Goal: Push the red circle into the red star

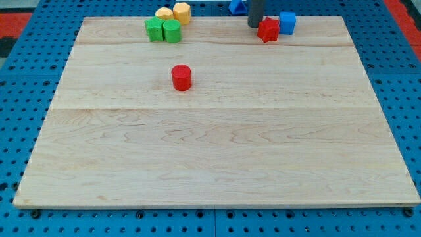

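Note:
The red circle (181, 77) stands alone on the wooden board, left of centre in the upper half. The red star (268, 30) lies near the view's top edge, right of centre, touching a blue cube (287, 22) on its right. My tip (254, 25) is at the top of the view, just left of the red star and close to it. It is far up and to the right of the red circle.
Two green blocks (163, 30) sit side by side at the top left, with two yellow blocks (174, 13) just behind them. Another blue block (237, 6) shows partly behind the rod. The board (217, 164) lies on a blue pegboard.

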Robot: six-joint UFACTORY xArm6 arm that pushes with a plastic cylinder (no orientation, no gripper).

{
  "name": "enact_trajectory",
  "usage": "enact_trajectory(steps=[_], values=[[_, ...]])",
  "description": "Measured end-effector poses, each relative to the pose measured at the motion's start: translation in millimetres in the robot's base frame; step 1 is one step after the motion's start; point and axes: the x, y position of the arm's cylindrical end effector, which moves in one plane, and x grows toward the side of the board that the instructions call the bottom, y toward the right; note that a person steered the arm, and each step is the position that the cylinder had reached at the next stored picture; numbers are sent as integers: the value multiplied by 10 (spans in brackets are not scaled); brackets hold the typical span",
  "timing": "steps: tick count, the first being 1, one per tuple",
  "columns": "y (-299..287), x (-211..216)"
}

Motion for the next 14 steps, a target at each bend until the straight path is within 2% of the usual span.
enact_trajectory(steps=[1,3,4,5,6,7,8,9,10,11,12,14], values=[[-131,305],[456,366],[525,786],[239,2061],[-1002,2426],[-1347,1865],[-971,984],[-958,1172],[-1230,2074],[-2058,2047],[-2235,1449],[-609,298]])
